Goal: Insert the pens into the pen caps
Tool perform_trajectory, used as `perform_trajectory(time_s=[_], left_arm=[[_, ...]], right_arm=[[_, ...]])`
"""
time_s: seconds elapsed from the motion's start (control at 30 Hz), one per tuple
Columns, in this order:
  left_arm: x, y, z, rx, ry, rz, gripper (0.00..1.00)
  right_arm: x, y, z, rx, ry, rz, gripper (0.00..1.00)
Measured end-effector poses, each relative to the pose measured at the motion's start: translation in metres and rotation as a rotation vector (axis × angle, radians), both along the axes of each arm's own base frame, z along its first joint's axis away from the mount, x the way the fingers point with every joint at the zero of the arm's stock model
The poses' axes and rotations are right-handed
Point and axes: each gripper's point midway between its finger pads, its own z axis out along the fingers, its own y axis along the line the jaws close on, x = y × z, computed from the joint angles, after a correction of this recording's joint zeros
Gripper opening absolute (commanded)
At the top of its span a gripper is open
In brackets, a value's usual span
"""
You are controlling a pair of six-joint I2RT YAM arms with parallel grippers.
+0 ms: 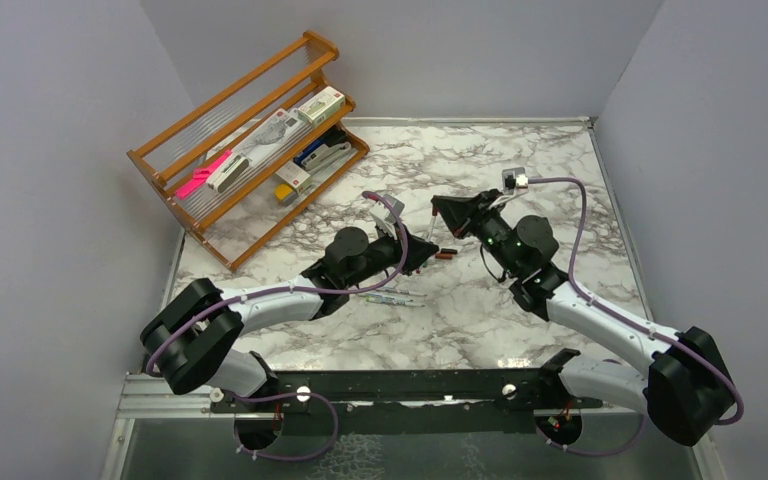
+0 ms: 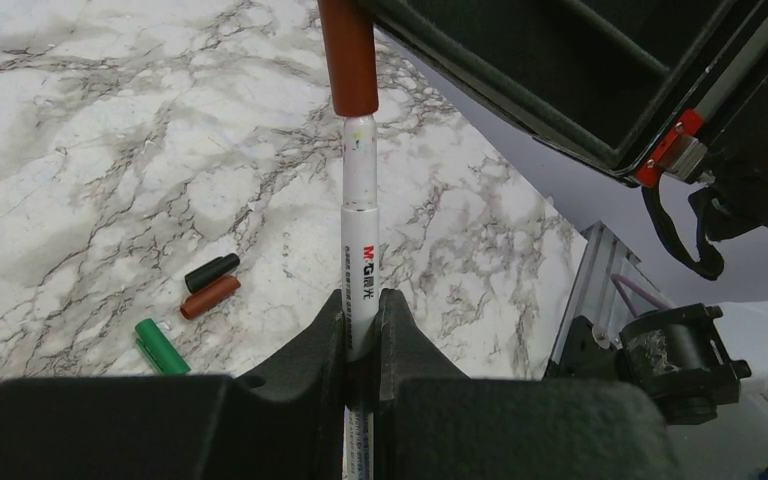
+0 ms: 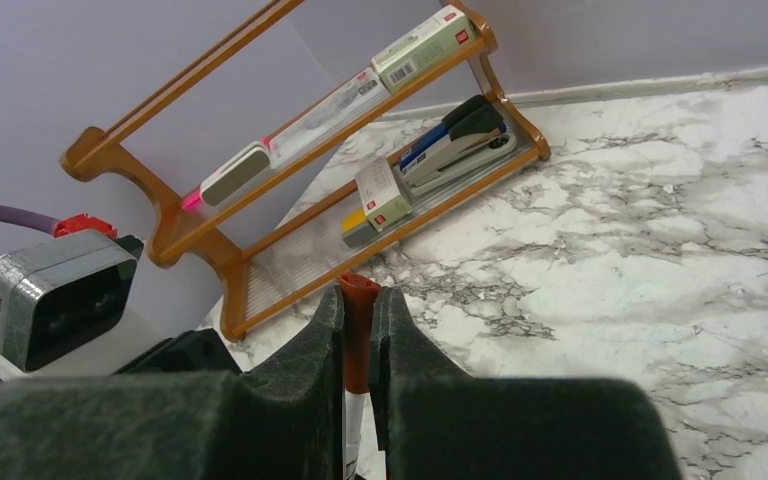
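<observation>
1. Table (image 2: 80, 150): white marble pattern with grey-brown veins.
2. Pen (image 2: 362, 260): white barrel with red and black lettering, faint coloured specks near the neck.
3. Held cap (image 2: 348, 55): plain red-brown.
4. Loose caps: black cap (image 2: 211, 272), red-brown cap (image 2: 209, 297), green cap (image 2: 162, 347).
5. Left gripper (image 2: 362, 305), right gripper (image 3: 359, 300): matte black.
6. Rack (image 1: 222, 97): orange-brown wood.
7. Marker (image 1: 200, 176): bright pink.
8. Stapler (image 3: 460, 130): blue, black and grey.
9. Cable (image 3: 0, 211): purple.
10. Wall (image 1: 50, 150): pale lavender-grey, unpatterned.
</observation>
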Motion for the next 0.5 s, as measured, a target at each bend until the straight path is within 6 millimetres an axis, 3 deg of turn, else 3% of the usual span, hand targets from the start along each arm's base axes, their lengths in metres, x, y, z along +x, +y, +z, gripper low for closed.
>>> perform_trajectory(time_s=[0.5], left_arm=[[0.006,-0.002,0.009,-0.034,-0.043,0.026,0.00]], right_arm=[[-0.020,0.000,-0.012,0.094,0.027,0.058,0.02]])
